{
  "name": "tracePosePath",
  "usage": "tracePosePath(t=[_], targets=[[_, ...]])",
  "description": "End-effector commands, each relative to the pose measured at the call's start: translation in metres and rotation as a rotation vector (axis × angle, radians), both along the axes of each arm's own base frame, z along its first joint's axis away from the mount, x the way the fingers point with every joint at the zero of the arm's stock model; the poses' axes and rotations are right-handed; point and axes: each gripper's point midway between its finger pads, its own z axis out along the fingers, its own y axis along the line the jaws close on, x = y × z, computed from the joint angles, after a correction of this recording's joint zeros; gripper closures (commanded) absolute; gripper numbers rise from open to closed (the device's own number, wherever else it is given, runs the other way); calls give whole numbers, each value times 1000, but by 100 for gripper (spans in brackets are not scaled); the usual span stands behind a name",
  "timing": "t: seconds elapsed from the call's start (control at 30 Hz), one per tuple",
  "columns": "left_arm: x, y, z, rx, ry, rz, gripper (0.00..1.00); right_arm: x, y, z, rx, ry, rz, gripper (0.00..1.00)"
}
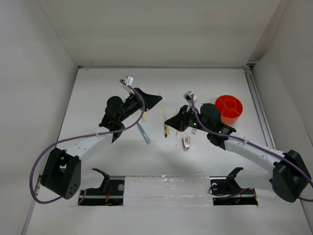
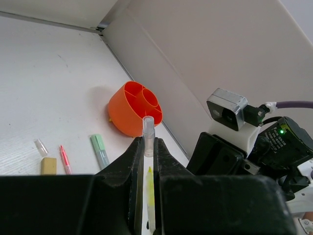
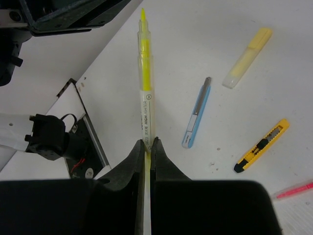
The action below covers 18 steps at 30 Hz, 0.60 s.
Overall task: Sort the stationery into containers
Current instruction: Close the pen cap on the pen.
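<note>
1. Two claws. The right claw (image 3: 147, 144) was clamped on the barrel of a yellow highlighter (image 3: 145, 93). The left claw (image 2: 148, 143) was pinched together on a clear cap (image 2: 148, 128).
2. One tub (image 1: 229, 108), orange and round, stood on the far right part of the table (image 1: 98, 98). It had a round centre cell ringed by divided cells, and only orange floor showed in those in view.
3. One highlighter was held between the two claws near the middle of the table. Its long axis ran from the right claw toward the left claw, and its bare yellow tip pointed at the clear cap, in line with it.
4. Lying flat on the table, one of each: pale yellow marker (image 3: 247, 58), blue cutter (image 3: 197, 113), yellow-black cutter (image 3: 261, 146), red pen (image 2: 64, 159), green marker (image 2: 100, 151), tan eraser (image 2: 48, 165), grey-pink piece (image 1: 186, 142).
5. The blue cutter and yellow-black cutter lay roughly parallel to each other, apart and not touching.
</note>
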Motion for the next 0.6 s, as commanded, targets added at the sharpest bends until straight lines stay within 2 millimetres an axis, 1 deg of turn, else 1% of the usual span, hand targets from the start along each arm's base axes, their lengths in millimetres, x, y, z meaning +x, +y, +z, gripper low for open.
tracePosePath(t=[0.0, 0.03, 0.1, 0.2, 0.23, 0.33, 0.37, 0.57], targets=[[-4, -1, 16, -21, -81, -15, 100, 11, 4, 35, 63, -97, 4, 100], [-3, -2, 13, -17, -73, -15, 100, 11, 4, 35, 63, -97, 4, 100], [-4, -3, 13, -15, -74, -24, 100, 11, 4, 35, 63, -97, 4, 100], [-4, -3, 15, -19, -82, -24, 100, 11, 4, 35, 59, -105, 5, 100], [-4, -3, 15, -19, -82, -24, 100, 14, 1, 35, 58, -105, -4, 100], [-4, -3, 15, -19, -82, -24, 100, 12, 2, 35, 59, -104, 7, 100], [-4, -3, 15, -19, -82, -24, 100, 13, 3, 39, 65, -111, 7, 100], [-4, -3, 15, -19, -82, -24, 100, 16, 0, 39, 65, -112, -2, 100]])
